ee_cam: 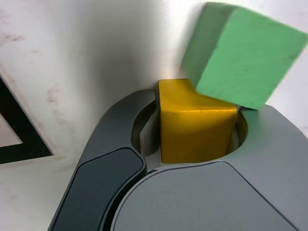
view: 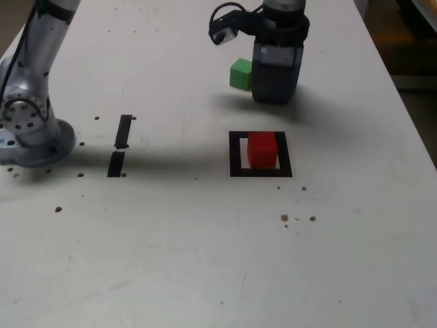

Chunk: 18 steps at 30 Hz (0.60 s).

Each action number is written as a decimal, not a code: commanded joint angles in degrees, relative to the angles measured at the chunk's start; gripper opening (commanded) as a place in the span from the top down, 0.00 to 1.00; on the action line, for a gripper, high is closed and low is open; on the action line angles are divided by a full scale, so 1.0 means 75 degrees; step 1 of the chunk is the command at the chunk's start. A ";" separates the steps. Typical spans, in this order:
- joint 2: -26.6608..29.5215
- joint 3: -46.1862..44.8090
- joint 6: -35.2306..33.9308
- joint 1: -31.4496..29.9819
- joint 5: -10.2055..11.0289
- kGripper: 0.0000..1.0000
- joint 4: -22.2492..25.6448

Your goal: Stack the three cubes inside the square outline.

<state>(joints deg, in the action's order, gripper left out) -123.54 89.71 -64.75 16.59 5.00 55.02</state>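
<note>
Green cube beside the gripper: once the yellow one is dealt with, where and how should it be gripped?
Likely from above, jaws on two opposite flat side faces of the green cube. It sits close against the yellow cube in the gripper, so its free faces on the table are easiest.

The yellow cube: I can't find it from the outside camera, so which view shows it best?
The wrist view: the yellow cube fills the middle, sitting between the gripper jaws beside the green cube. In the exterior view the gripper's body hides it completely.
</note>
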 commanded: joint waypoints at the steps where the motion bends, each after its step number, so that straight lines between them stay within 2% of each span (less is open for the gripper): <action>1: 0.0009 -0.0037 -0.0012 0.0014 0.0156 0.68 0.0025; 6: 0.0322 0.0205 0.0325 -0.0065 0.0500 0.70 0.0541; 10: 0.0571 0.0848 0.1287 -0.0249 0.0532 0.70 0.1261; 12: 0.0665 0.1335 0.1924 -0.0407 0.0395 0.70 0.1707; 18: 0.0822 0.3066 0.3806 -0.1186 -0.0266 0.70 0.3419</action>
<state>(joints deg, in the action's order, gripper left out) -118.04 109.21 -40.68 8.66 3.21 78.13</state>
